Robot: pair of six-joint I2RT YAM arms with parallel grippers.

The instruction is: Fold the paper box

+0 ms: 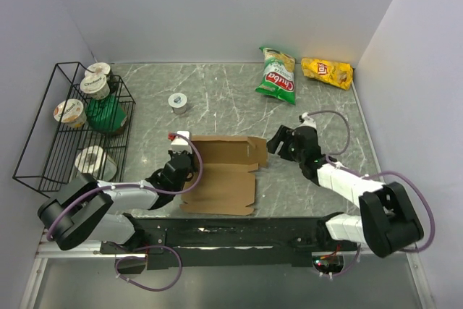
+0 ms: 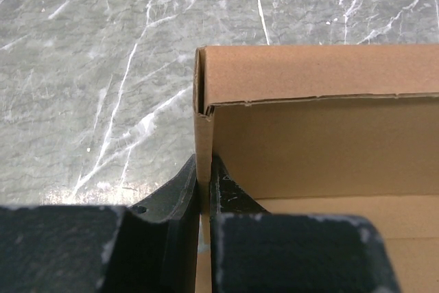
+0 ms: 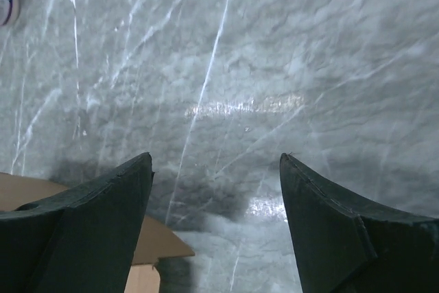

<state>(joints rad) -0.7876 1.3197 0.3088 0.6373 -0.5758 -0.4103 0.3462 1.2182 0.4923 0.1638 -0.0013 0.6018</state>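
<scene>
The paper box (image 1: 224,171) is found at the front middle of the desk (image 1: 217,106), between the 2 arms, half formed; its back wall (image 2: 322,135) is stood up, while the base and front panel lie flat (judged from the top view).

The left pincer (image 2: 204,169) is clamped on the box's left side wall (image 2: 203,101), 1 finger inside and 1 outside, with the thin sheet seen edge-on between them. That wall is probably held upright so that it meets the back wall at the corner; the box is also pinned against sliding while the other side is worked.

The right pincer (image 3: 216,169) is seen with jaws wide apart and nothing between them, hovering over bare desk just beside the box's right edge. A corner of the right tabbed flap (image 3: 161,246) is seen at the lower left of the right wrist view; this placement is judged a line-up for raising that flap.

The fold is judged roughly half done; right flap and front panel are not yet raised. Risk noted: the thin sheet may buckle, or the box may pivot about the left grip, if the flap is pushed hard.

The green snack bag (image 1: 277,75) and yellow snack bag (image 1: 327,72) lie at the far right, well apart from the box.
</scene>
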